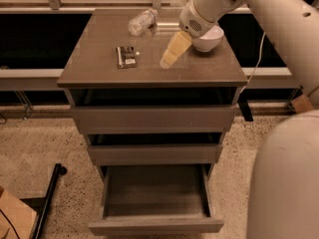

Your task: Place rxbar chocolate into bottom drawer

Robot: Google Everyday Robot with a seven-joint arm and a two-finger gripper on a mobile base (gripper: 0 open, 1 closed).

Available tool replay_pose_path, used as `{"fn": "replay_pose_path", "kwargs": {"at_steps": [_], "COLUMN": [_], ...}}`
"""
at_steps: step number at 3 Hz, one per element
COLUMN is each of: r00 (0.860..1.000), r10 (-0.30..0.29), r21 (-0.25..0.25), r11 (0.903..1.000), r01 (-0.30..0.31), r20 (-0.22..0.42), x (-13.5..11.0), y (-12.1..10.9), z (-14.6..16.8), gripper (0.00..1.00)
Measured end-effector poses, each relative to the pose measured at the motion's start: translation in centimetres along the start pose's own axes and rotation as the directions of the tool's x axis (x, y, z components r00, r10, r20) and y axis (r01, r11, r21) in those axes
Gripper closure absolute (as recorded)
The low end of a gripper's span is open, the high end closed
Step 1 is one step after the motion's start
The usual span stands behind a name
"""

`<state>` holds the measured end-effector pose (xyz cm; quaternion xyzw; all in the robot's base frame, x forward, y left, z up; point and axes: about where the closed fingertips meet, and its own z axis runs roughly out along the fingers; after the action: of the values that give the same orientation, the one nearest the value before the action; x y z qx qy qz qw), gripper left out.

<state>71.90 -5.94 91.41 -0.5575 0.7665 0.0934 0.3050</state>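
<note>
Claw hangs over the right-centre of the desk top, tilted down-left, tip well clear of the surface. Can't tell if it is clenched or released; nothing visible in its grip. Arm comes in from upper right, and the white robot body fills the lower right corner.

Rxbar chocolate lies flat on the desk top, left of the claw, near it but apart, white label facing up. Clear plastic bottle lies on its side at the back of the desk, behind the bar. White bowl sits at the back right, partly hidden by the wrist.

Bottom drawer is pulled well out, inside bare. Middle drawer is slightly out, and the top drawer a little out too.

Speckled floor. Cardboard box at lower left, with a black pole lying beside it.
</note>
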Motion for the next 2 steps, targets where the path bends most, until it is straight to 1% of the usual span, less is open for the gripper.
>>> {"fn": "replay_pose_path", "kwargs": {"at_steps": [1,2], "r00": [0.999,0.997], "r10": [0.043,0.069], "r21": [-0.025,-0.063], "r11": [0.9988,0.9957], "r01": [-0.043,-0.067], "r20": [0.016,0.023], "x": [-0.9,-1.7], "y": [-1.9,-2.6], "z": [3.8,7.0], "gripper": [0.0,0.0]}}
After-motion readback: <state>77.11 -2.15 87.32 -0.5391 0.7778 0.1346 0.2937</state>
